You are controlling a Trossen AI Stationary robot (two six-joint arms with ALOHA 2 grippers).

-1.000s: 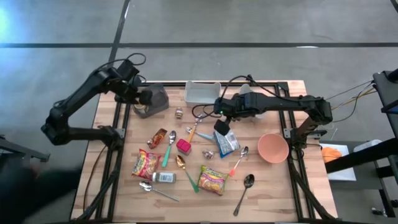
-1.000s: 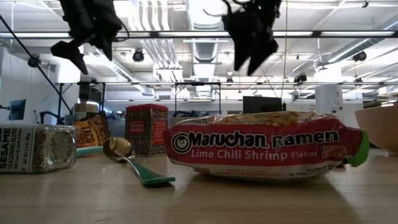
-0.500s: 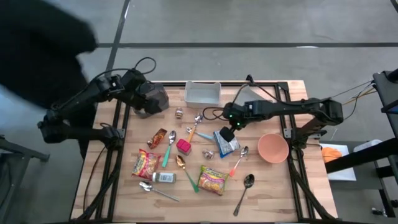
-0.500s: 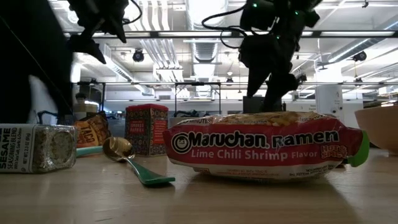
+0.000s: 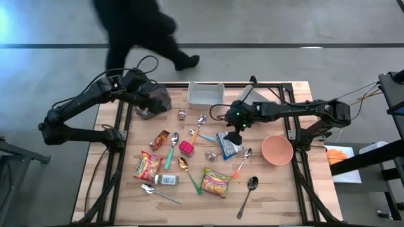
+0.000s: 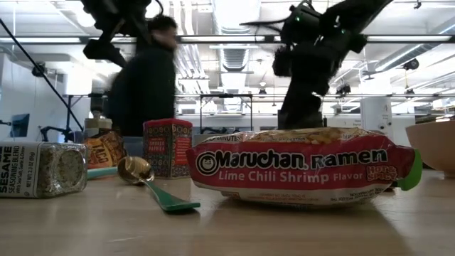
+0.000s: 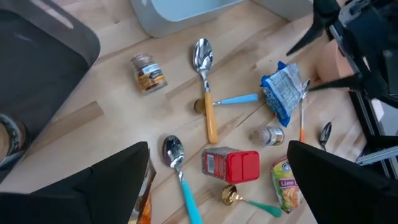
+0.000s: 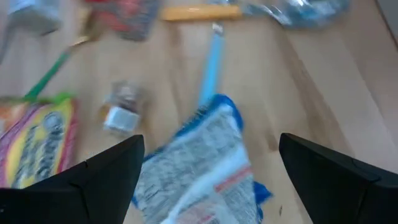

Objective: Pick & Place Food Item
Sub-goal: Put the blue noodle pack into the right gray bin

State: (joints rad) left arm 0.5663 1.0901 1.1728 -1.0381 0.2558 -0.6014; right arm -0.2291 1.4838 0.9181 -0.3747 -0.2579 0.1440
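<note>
**Right end effector descending onto the blue snack packet**

I am observing the right end effector (image 5: pixel 231 137) dropping from its raised position of a second ago to just above the crinkled blue and white foil snack packet (image 5: pixel 228 144), which is lying flat near the middle of the wooden slatted counter (image 5: pixel 271 189). In the right wrist view its two dark fingers (image 8: pixel 109 168) are standing wide apart with the packet (image 8: pixel 202 162) framed between them; nothing is gripped yet. I am judging this as the closing approach to a pick, with the grasp itself not yet made.

The left end effector (image 5: pixel 153 101) is waiting over the counter's far left corner, having shifted slightly inward over the last second. Its fingers (image 7: pixel 93 186) are also spread, empty.

I am noting the white rectangular plastic bin (image 5: pixel 205 94) at the far edge as the likely destination, though the task does not state one. A blue-handled metal spoon (image 8: pixel 210 62) is lying just beside the packet, and a small glass spice jar (image 8: pixel 119 112) is sitting near it; both could be nudged if the fingers close off-centre.

A person in dark clothing (image 5: pixel 142 28) is now walking past the far side of the counter, clear of both arms. The pink round bowl (image 5: pixel 276 149) is sitting near the packet, on its right.
</note>
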